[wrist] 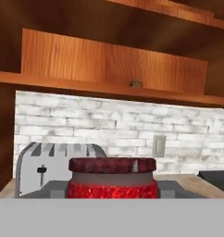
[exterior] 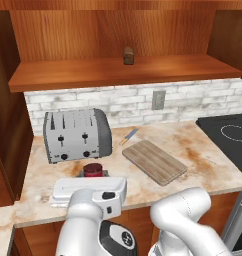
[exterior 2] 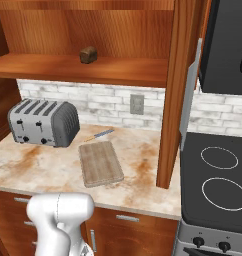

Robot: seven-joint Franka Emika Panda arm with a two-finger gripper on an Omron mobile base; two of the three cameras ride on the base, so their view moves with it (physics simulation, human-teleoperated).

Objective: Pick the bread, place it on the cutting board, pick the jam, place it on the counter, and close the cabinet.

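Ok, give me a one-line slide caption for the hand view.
Jam held between the jaws, toaster behind it, bread up on the cabinet shelf.

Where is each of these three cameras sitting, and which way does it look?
Left base view: behind the arm's left, looking down at the toaster and cutting board; white arm rises low right.
Right base view: behind its right, same counter, stove; arm low left.
Hand view: on the hand, facing the wall; jam in the claw.
Shared: bread on the shelf.

The white arm reaches forward, its two-finger gripper (exterior: 93,174) clamped around the small red cylindrical jam jar (exterior: 93,170), just in front of the silver toaster (exterior: 77,134).
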